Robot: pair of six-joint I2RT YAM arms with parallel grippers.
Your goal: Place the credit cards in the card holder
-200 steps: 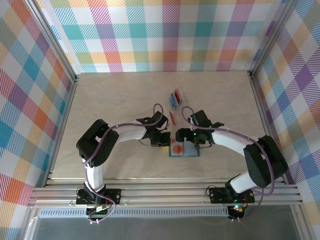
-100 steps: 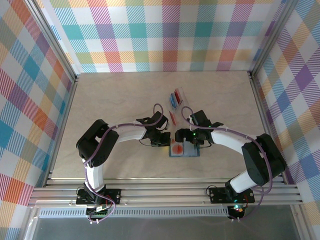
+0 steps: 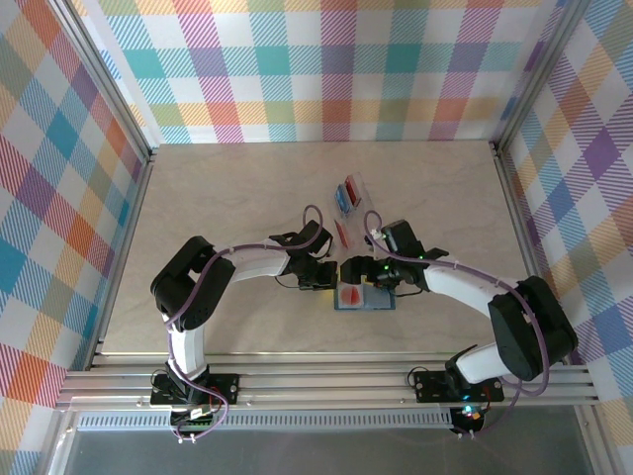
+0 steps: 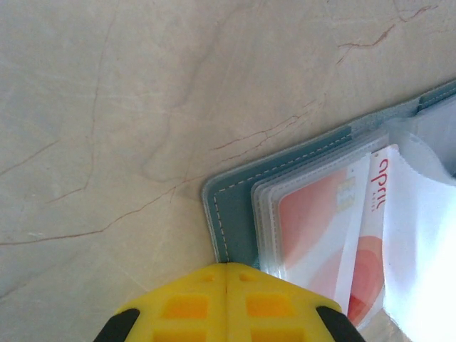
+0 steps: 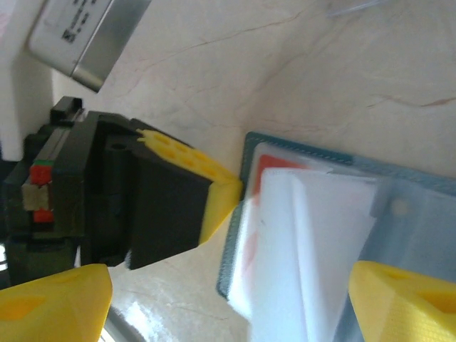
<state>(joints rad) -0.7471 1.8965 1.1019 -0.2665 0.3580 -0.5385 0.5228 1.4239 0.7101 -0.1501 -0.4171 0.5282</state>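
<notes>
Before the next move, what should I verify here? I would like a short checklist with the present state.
1. Card holder lies open on the table: ok.
2. Left gripper shut, tip at the holder's corner: ok.
3. Right gripper open over the holder: ok.
4. Sleeved card fully seated: cannot tell.
5. All cards stowed: not ok, a loose red card lies on the table.

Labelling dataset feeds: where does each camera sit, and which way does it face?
Top: overhead, near edge, looking down on the table; left arm and right arm show.
Left wrist: looks down past the shut left tool at the wallet corner.
Right wrist: looks across the wallet through the open right tool.
Shared: wallet, left tool.
</notes>
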